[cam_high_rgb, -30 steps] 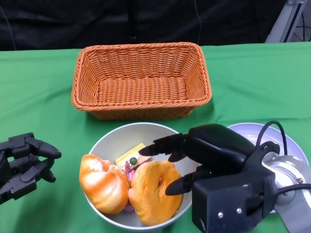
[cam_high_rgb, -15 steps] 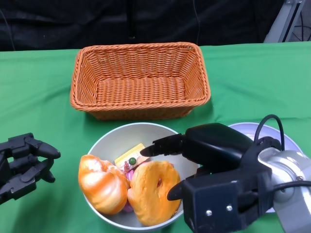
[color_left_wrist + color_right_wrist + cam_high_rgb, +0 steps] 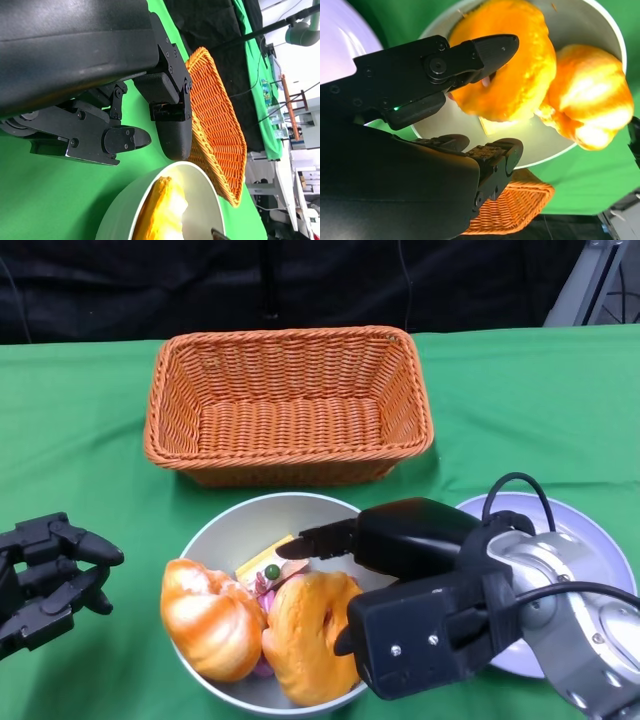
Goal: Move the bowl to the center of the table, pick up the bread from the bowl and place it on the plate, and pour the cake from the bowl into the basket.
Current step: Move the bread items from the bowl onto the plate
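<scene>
Right black hand sits low over the pale grey round bowl, fingers spread around the ring-shaped orange bread. One finger lies across the top of the ring, others reach over the bowl's inside beside it; whether they have closed on the bread I cannot tell. Looks like a straddling pose, taken so the fingers can close from two sides on a soft round thing

Bowl stands just in front of the orange woven rectangular basket, roughly mid-table on the green cloth, so the centring step looks done. Inside: the ring bread toward the right hand, a lumpy orange-and-white twisted bun touching it on the other side, and between them a small yellow slice of cake with a green dot on top, mostly hidden

Pale lilac round plate lies just beside the bowl on the right, partly under the right silver forearm: a short carry for the bread

Left black hand is off the bowl, beside it over the cloth, fingers loosely curled and apart, holding nothing. Judged to be waiting clear of the reach, near enough to take the bowl for the pour

Risk: the bun leans on the ring and may drag along with it
</scene>
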`<state>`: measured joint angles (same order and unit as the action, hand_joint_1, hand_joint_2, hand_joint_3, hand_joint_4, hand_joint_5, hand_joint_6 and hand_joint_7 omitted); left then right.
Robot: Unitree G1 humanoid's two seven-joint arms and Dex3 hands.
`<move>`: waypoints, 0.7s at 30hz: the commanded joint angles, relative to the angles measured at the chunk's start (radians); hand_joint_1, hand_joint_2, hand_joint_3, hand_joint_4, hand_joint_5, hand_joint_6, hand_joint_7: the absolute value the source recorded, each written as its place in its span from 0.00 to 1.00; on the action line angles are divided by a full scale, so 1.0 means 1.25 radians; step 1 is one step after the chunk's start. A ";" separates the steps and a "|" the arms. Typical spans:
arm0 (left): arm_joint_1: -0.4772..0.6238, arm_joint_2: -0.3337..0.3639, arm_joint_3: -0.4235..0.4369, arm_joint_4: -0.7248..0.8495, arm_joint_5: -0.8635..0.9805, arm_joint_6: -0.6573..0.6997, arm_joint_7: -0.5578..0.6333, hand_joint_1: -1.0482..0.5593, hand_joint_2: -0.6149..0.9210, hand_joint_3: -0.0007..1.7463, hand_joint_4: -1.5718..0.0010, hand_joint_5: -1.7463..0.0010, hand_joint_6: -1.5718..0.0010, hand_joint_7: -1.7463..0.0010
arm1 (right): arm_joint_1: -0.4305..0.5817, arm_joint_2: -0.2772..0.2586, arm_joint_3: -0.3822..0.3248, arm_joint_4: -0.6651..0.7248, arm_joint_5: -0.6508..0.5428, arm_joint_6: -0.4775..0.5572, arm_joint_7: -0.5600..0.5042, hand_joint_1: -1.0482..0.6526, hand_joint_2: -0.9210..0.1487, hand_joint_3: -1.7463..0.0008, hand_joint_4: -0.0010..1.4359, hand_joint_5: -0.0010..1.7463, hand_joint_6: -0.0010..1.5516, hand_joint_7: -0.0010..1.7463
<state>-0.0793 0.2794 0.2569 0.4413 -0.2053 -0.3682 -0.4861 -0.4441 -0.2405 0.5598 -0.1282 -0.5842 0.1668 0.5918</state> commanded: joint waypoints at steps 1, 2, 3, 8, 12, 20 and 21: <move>-0.002 0.019 0.002 0.016 0.001 -0.017 0.001 0.64 1.00 0.23 0.53 0.19 0.48 0.41 | -0.013 0.006 -0.001 0.019 0.013 -0.013 -0.001 0.10 0.00 0.94 0.16 0.00 0.17 0.00; -0.002 0.018 0.002 0.017 -0.003 -0.015 -0.002 0.64 1.00 0.23 0.53 0.19 0.48 0.41 | -0.013 0.010 0.004 0.026 0.012 -0.009 0.003 0.10 0.00 0.94 0.16 0.00 0.17 0.00; -0.001 0.018 0.003 0.016 -0.006 -0.014 -0.004 0.64 1.00 0.23 0.53 0.19 0.48 0.41 | -0.013 0.013 0.007 0.031 0.011 -0.006 0.004 0.09 0.00 0.94 0.15 0.00 0.17 0.00; 0.003 0.018 0.002 0.010 -0.008 -0.008 -0.005 0.64 1.00 0.23 0.53 0.18 0.48 0.41 | -0.007 0.030 0.010 0.056 0.007 -0.013 -0.018 0.09 0.00 0.93 0.14 0.00 0.15 0.00; 0.001 0.019 0.002 0.018 -0.009 -0.014 -0.010 0.64 1.00 0.23 0.53 0.18 0.48 0.41 | -0.016 0.034 0.016 0.070 0.008 -0.013 -0.006 0.10 0.00 0.93 0.13 0.00 0.14 0.00; 0.005 0.019 0.002 0.014 -0.011 -0.010 -0.012 0.64 1.00 0.23 0.53 0.19 0.48 0.42 | -0.048 0.032 0.049 0.119 -0.008 -0.009 0.033 0.08 0.00 0.93 0.11 0.00 0.14 0.00; 0.005 0.019 0.002 0.013 -0.011 -0.010 -0.013 0.64 1.00 0.23 0.53 0.19 0.48 0.42 | -0.052 0.032 0.052 0.124 -0.011 -0.007 0.040 0.08 0.00 0.93 0.11 0.00 0.14 0.00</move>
<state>-0.0789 0.2809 0.2569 0.4524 -0.2084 -0.3708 -0.4908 -0.4884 -0.1971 0.6197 0.0173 -0.5946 0.1582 0.6281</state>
